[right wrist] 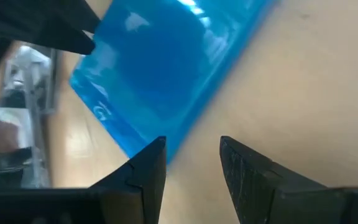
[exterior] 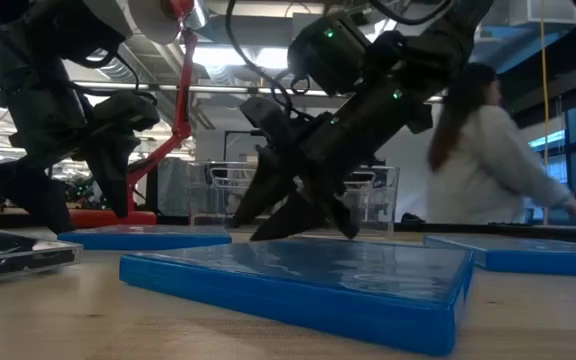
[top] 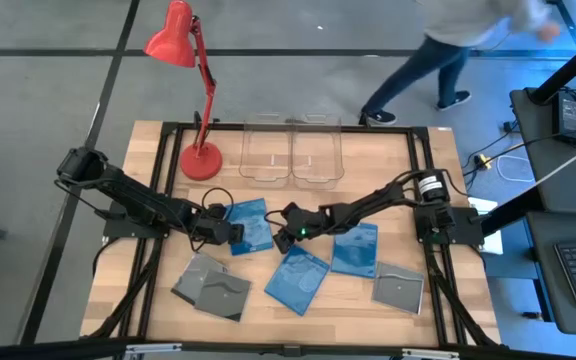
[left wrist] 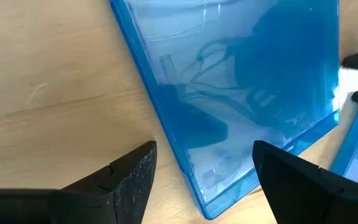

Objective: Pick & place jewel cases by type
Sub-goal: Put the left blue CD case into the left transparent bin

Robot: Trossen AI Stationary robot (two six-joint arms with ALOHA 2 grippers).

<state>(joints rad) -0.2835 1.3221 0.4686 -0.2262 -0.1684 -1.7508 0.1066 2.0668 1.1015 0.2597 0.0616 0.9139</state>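
Three blue jewel cases lie flat on the table: one [top: 251, 225] between my grippers, one [top: 298, 278] nearer the front, one [top: 355, 248] to the right. Grey cases lie at the front left [top: 213, 287] and front right [top: 398, 288]. My left gripper [top: 230, 233] is open, low at the middle blue case's left side; its fingers stand on either side of a corner [left wrist: 213, 199] of the case. My right gripper [top: 284, 236] is open and low at the same case's right side [right wrist: 148, 81]. My right gripper [right wrist: 191, 162] slants down toward the table at the blue case's right edge [right wrist: 173, 140], one finger [right wrist: 151, 165] right beside that edge. Whether the finger touches the case I cannot tell. The case lies flat on the table.
Two clear bins [top: 266, 150] [top: 316, 150] stand side by side at the table's far edge. A red desk lamp has its base [top: 200, 160] at the far left. A person [top: 438, 45] walks beyond the far edge. Bare wood [top: 388, 180] shows at the far right.
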